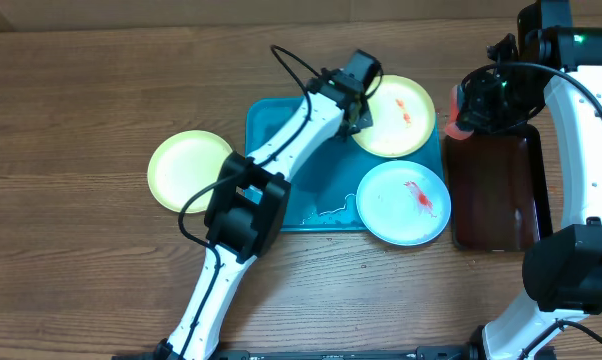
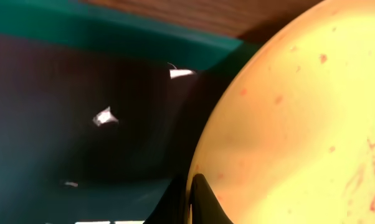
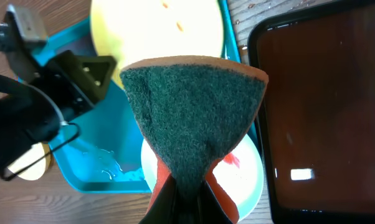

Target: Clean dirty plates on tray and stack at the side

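A yellow-green plate [image 1: 399, 118] with red sauce spots lies at the far right corner of the turquoise tray [image 1: 316, 180]. My left gripper [image 1: 359, 112] is shut on this plate's left rim; in the left wrist view the jaws [image 2: 190, 202] pinch the edge of the plate [image 2: 299, 124]. A white-bluish plate [image 1: 404, 203] with a red smear lies at the tray's near right corner. A clean yellow-green plate [image 1: 189, 170] lies on the table left of the tray. My right gripper [image 3: 190, 193] is shut on an orange sponge with a green scrub face [image 3: 194, 118], held above the plates' right side.
A dark brown-black tray [image 1: 496, 190] holding liquid stands right of the turquoise tray, under my right arm; it also shows in the right wrist view [image 3: 324, 106]. Water pools at the turquoise tray's near edge [image 3: 106, 165]. My left arm stretches diagonally across the tray.
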